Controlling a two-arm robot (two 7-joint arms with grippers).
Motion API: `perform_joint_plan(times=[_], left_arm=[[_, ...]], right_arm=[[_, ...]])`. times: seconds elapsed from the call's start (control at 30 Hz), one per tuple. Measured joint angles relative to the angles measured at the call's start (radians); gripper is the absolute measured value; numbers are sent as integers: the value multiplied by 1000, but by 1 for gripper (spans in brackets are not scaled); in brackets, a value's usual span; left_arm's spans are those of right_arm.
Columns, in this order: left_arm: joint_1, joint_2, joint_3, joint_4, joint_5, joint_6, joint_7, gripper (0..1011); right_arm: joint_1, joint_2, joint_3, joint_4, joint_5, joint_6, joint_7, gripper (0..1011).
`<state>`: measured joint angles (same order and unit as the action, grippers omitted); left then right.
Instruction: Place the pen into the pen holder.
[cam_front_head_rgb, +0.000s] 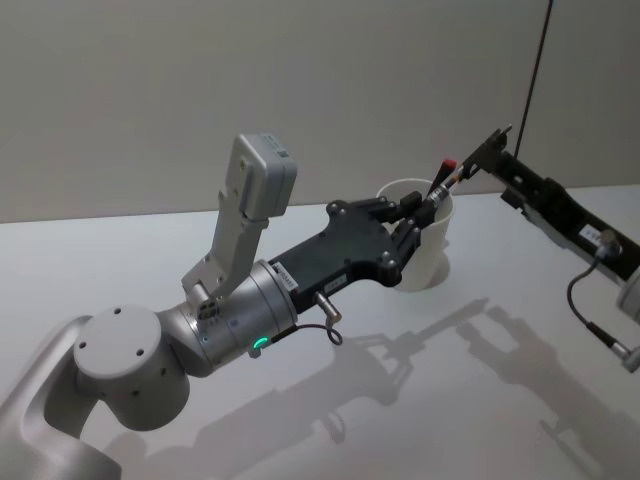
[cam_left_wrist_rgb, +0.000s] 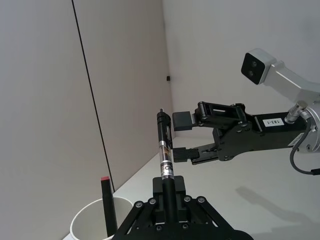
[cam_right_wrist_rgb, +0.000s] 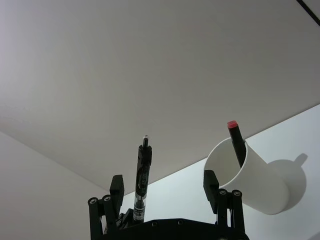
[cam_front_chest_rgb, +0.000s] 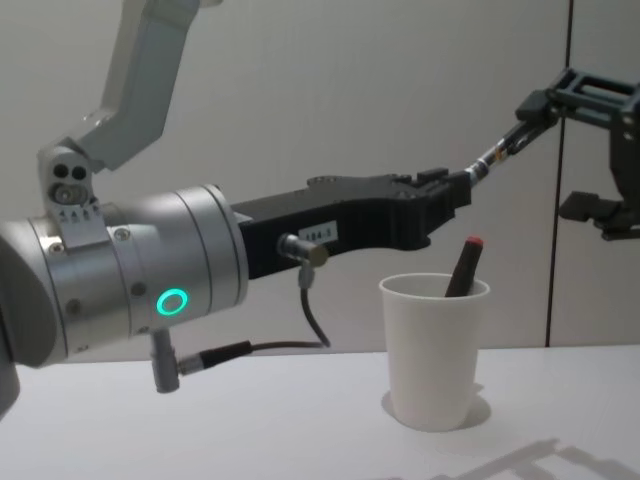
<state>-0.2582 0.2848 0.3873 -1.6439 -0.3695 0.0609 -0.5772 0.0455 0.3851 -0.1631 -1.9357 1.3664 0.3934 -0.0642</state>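
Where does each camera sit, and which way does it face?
Head: high up, looking down over the left arm at left claw and paper cup.
Chest: lower, looking across the table; left arm reaches in holding the pen.
Left wrist: on the left arm, looking along its gripped pen toward the open right claw.
Right wrist: on the right arm, looking past its open fingers at the pen.
Both wrist views share pen and cup.
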Motion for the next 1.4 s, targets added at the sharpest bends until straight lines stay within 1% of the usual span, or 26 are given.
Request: perform_joint_plan(times=[0.23, 0.5, 0.83, 1.4], left_arm=[[0, 0, 0, 0, 0, 0, 0, 130], [0, 0, 0, 0, 0, 0, 0, 130], [0, 0, 0, 0, 0, 0, 0, 130], [0, 0, 0, 0, 0, 0, 0, 130]], right_arm=[[15, -10, -19, 9, -9, -4, -9, 1001], [26, -22, -40, 17, -12, -26, -10, 1001], [38, -37, -61, 30, -13, -51, 2, 1001], [69, -59, -92, 67, -34, -82, 15, 1001]])
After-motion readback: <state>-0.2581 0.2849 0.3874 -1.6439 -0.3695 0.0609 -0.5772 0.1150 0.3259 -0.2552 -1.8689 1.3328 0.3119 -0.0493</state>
